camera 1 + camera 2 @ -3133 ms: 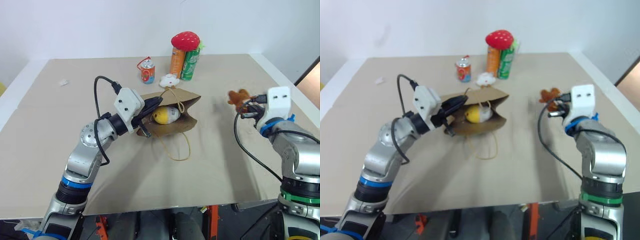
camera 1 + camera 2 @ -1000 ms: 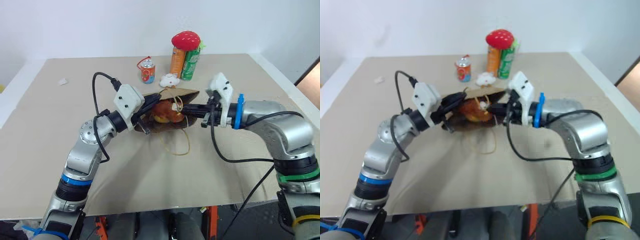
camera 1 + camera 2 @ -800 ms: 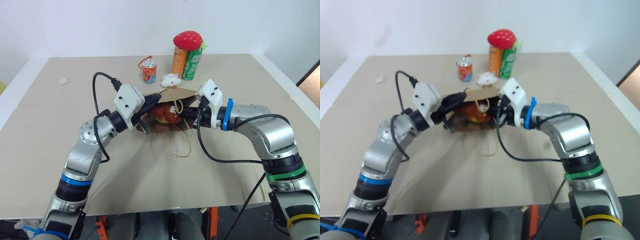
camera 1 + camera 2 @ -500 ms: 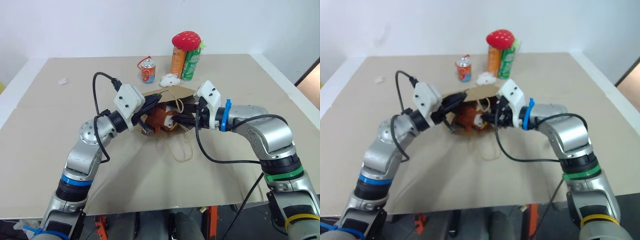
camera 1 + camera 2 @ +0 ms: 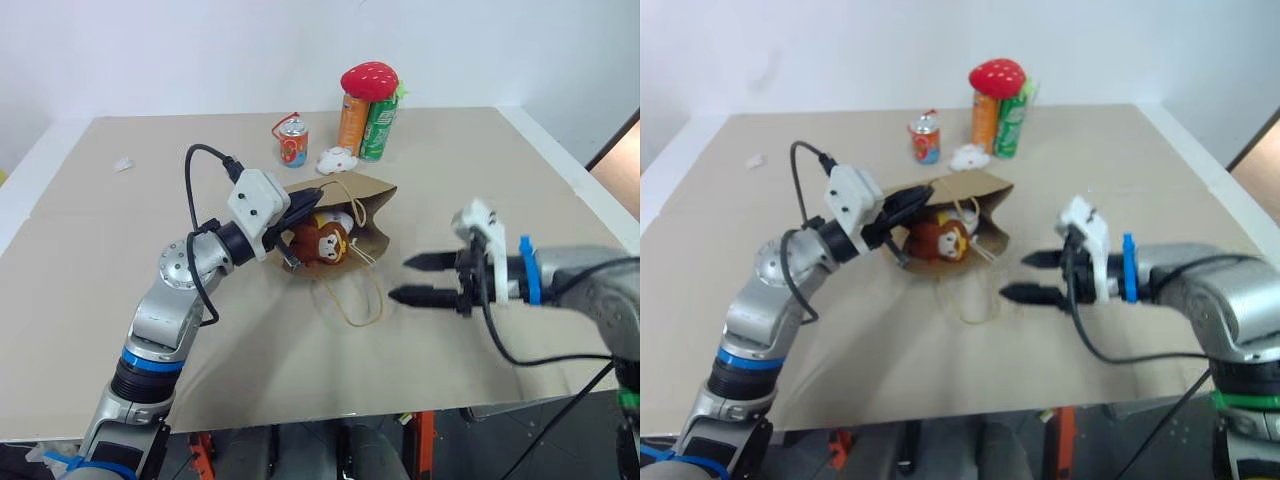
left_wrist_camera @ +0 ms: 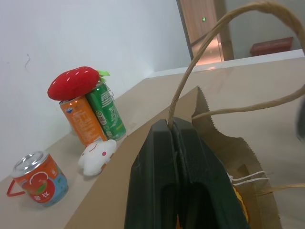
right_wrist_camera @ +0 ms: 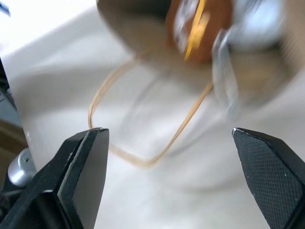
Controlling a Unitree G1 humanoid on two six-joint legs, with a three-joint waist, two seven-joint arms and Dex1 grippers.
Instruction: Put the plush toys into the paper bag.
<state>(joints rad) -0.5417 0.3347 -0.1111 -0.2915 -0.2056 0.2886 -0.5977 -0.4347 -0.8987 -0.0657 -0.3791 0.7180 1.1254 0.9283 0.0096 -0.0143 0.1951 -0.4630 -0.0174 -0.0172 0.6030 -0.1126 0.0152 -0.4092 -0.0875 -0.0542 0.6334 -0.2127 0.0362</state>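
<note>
The brown paper bag point(image 5: 378, 200) lies on its side mid-table, mouth toward me. My left gripper point(image 5: 310, 200) is shut on the bag's upper rim by one cord handle point(image 6: 200, 52), holding the mouth up. The brown monkey plush toy point(image 5: 320, 243) sits just inside the mouth, face outward. A pale bit of the egg-shaped plush toy point(image 5: 330, 217) shows behind it. My right gripper point(image 5: 402, 280) hovers to the right of the bag, clear of it, open and holding nothing. The other handle loop point(image 5: 357, 302) lies on the table between bag and right gripper.
At the back stand an orange can point(image 5: 354, 122) and a green can point(image 5: 380, 127) with a red strawberry plush point(image 5: 371, 80) on top. A small white plush point(image 5: 338, 158) and a short soda can point(image 5: 293, 141) lie behind the bag. A white scrap point(image 5: 123, 164) lies far left.
My right gripper let go of the monkey plush inside the bag, opened wide and drew back to the right and toward me. The left gripper kept its hold on the rim.
</note>
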